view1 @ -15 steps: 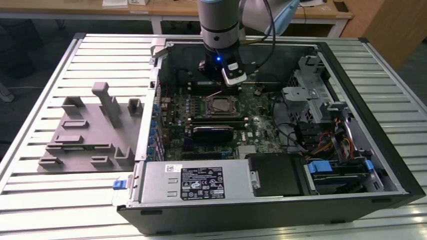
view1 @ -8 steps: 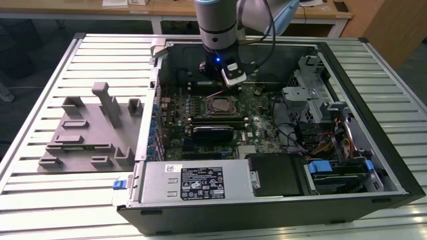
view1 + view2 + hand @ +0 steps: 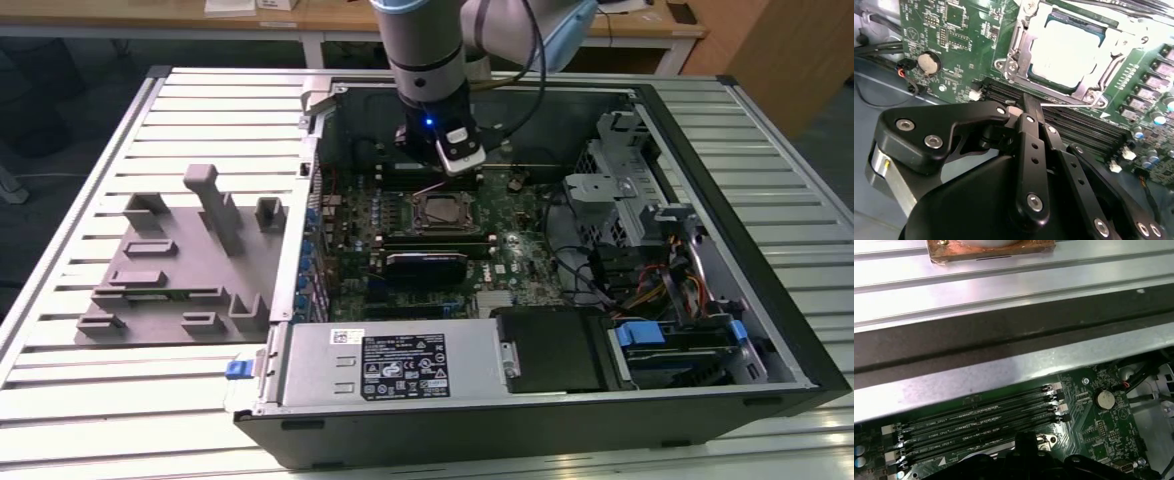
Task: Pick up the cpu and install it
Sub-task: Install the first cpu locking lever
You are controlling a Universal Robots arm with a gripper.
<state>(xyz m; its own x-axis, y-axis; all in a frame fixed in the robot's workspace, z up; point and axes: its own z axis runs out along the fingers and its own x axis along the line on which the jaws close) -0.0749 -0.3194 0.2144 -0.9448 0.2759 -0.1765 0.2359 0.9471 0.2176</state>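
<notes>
The cpu is seated in the socket; the tool is held narrow at twelve o'clock of it in the exterior view, empty

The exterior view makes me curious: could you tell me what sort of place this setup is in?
Probably a lab or workshop set up for computer assembly. An open computer case lies on a slatted metal table, grey fixture blocks sit beside it, and wooden desks stand behind.

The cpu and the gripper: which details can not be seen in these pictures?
- Gripper fingertips: in the second wrist view, hidden by its own black linkage.
- Cpu seating: its rim lies under the socket frame.
- Cpu in the exterior view: too small for detail.
</notes>
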